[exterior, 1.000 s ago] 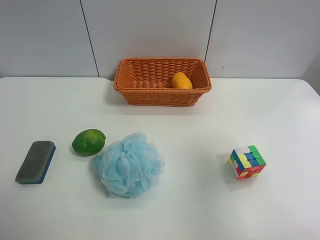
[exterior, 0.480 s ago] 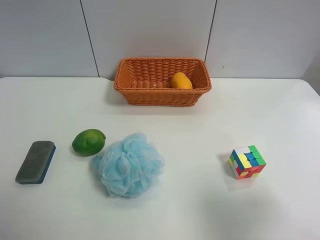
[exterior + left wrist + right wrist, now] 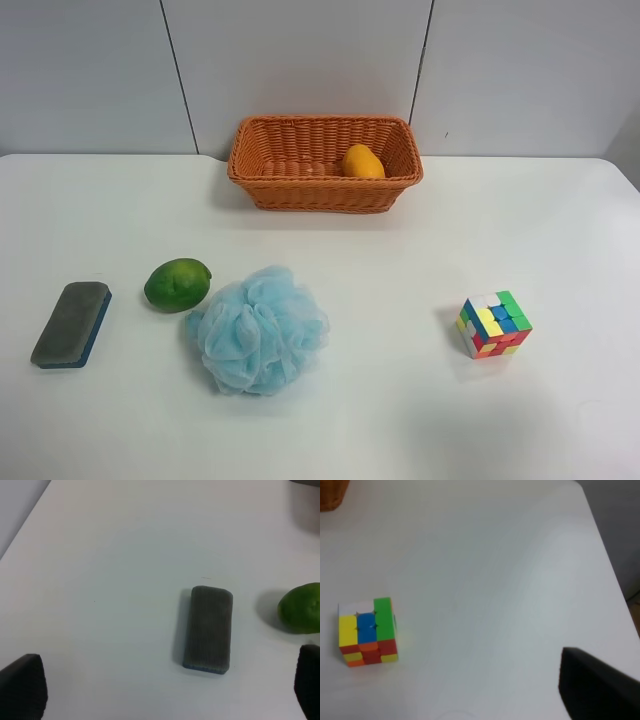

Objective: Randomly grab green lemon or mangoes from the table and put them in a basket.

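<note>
RISK: green lemon [image 3: 177, 284] lies touching or just beside the blue bath sponge [image 3: 257, 328] at left of centre on the tabletop [image 3: 400, 400], so a grab may snag mesh or roll it | mango [image 3: 362, 161] already in basket [image 3: 325, 190], top centre | left hand [image 3: 165, 690] fingers spread wide, empty, above the eraser [image 3: 208, 628] | right hand: one fingertip visible, spread cannot be told, touching nothing.

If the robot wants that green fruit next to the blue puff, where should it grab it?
Probably from straight above, pinching the green lemon across its shorter width. It lies on its side on the table, pointed tip toward the bath sponge, which crowds that end; the other sides look free.
</note>
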### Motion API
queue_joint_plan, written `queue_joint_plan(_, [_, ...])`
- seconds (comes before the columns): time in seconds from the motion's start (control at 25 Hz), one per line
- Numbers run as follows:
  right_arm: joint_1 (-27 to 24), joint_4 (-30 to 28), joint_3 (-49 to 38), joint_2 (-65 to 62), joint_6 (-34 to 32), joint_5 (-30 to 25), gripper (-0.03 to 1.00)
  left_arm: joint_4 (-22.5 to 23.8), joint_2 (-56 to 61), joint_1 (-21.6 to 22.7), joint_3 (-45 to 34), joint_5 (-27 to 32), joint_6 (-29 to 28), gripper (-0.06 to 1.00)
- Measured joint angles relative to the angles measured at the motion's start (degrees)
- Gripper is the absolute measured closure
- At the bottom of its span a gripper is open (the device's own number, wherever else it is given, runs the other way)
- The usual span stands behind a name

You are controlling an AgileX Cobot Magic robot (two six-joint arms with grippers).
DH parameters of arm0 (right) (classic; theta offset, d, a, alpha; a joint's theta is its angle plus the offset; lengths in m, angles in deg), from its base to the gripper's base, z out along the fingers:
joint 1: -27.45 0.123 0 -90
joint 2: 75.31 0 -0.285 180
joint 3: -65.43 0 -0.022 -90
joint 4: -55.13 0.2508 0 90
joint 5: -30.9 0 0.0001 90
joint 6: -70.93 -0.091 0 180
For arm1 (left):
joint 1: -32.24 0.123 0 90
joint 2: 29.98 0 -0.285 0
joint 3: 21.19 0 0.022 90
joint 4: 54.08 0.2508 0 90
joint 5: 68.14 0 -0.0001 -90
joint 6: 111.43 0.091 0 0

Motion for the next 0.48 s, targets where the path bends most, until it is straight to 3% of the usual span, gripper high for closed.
queue_joint_plan(0.48, [0.00,-1.33,-0.56,0.00,-2.40,0.74,-0.01,0.00,0.00,0.00,0.00,0.00,0.00,-0.05])
